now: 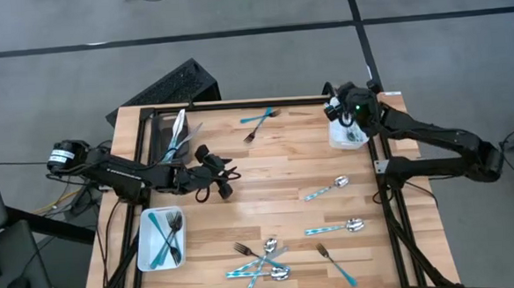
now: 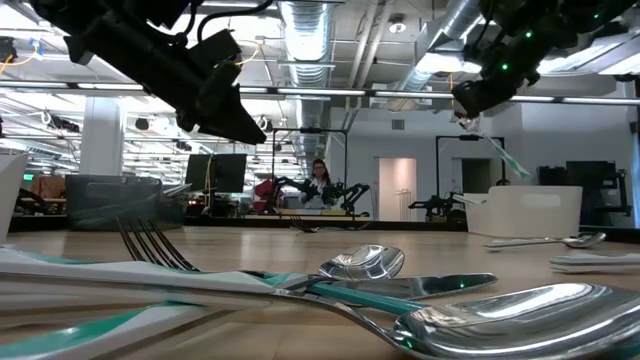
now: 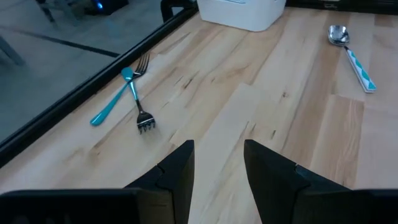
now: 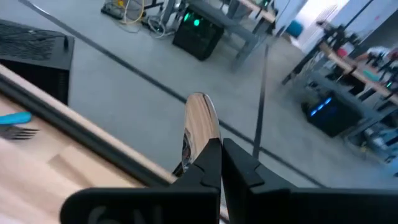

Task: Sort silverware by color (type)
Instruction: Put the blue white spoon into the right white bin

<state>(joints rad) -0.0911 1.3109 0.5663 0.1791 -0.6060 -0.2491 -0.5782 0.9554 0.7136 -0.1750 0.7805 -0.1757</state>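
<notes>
My right gripper (image 4: 221, 144) hangs above the far right of the table (image 1: 285, 173), over the far end of a white bin (image 1: 348, 137), and is shut on a spoon (image 4: 200, 121) with a shiny bowl. My left gripper (image 3: 217, 146) is open and holds nothing; it hovers over the left middle of the table (image 1: 223, 177). Loose silverware lies flat on the wood: a teal-handled piece crossed with a fork (image 3: 134, 93) at the far edge, two spoons (image 1: 326, 189) (image 1: 336, 228) on the right, and a pile (image 1: 263, 263) at the near edge. My right gripper pinches the spoon between its two fingers just below the bowl (image 4: 198, 155). The bowl sticks out past the fingertips, and the teal-patterned handle hangs out from the fingers. The spoon is lifted clear of the table and the bin.
A white bin (image 1: 161, 239) at the near left holds teal-handled forks. A dark bin (image 1: 173, 131) at the far left holds silver pieces. A black frame (image 1: 392, 199) runs along the table's edges. Bare wood lies in the middle between the arms.
</notes>
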